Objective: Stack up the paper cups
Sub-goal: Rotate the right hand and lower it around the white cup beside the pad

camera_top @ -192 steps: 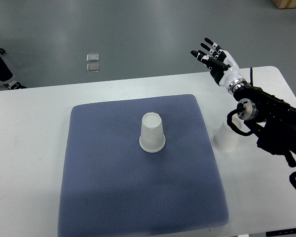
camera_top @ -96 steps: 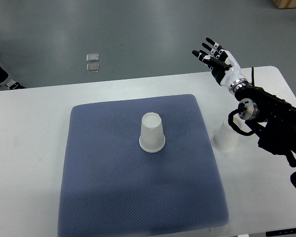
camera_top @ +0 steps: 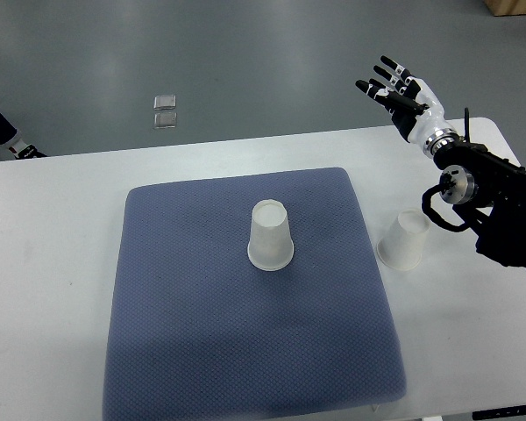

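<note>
1. White table (camera_top: 53, 263): carries everything. Grey floor beyond its far edge, with a small clear item (camera_top: 165, 112) lying on it.
2. Blue-grey mat (camera_top: 202, 351): roughly centred on the table, mostly bare.
3. Right arm (camera_top: 500, 206): enters from the right edge, black links with a cable loop, running over the table's right end.
4. Right hand (camera_top: 401, 88): raised past the table's far edge, fingers (camera_top: 387, 72) spread and pointing up-left, grasping nothing. Well apart from both cups.
5. Left arm: partly visible at the top-left edge.
6. Cup on the mat (camera_top: 270, 235): translucent white paper cup, upside down, rim on the mat, closed base up. Long axis vertical, looks plumb.
7. Cup off the mat (camera_top: 404, 240): also inverted, on bare table just right of the mat's right edge, close below the forearm. Axis near vertical; it appears to lean up-right, which may be camera angle only.
8. Progress: none visible. The two cups are well apart and nothing is nested. My read: grasp, carry and seat all remain. Both bases face up, so one should drop over the other without flipping.
</note>
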Available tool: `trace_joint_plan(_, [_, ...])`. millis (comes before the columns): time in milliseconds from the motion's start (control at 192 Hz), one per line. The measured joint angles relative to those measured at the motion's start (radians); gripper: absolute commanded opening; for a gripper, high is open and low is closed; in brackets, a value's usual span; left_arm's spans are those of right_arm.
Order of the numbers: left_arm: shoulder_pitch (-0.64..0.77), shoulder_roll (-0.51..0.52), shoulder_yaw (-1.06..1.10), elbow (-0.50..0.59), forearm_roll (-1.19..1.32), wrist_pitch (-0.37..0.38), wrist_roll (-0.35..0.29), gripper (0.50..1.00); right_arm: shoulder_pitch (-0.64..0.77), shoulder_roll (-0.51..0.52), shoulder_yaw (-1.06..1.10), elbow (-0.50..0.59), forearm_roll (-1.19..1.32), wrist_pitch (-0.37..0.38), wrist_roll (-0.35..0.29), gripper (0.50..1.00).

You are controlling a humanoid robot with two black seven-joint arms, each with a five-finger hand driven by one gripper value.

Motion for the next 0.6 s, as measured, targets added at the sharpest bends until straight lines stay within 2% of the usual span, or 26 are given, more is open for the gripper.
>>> trace_joint_plan(177, [0.0,0.0,0.0,0.0,0.0,0.0,0.0,1.0,0.017,-0.065,-0.005,0.004,-0.136,0.012,-0.005,0.913])
trace_joint_plan(339, [0.0,0.0,0.0,0.0,0.0,0.0,0.0,1.0,0.02,-0.182,-0.015,0.06,-0.365,0.07,-0.005,0.913])
trace_joint_plan(600, [0.0,0.0,0.0,0.0,0.0,0.0,0.0,1.0,0.035,-0.476,-0.028,0.314,-0.737,0.217,-0.004,0.911])
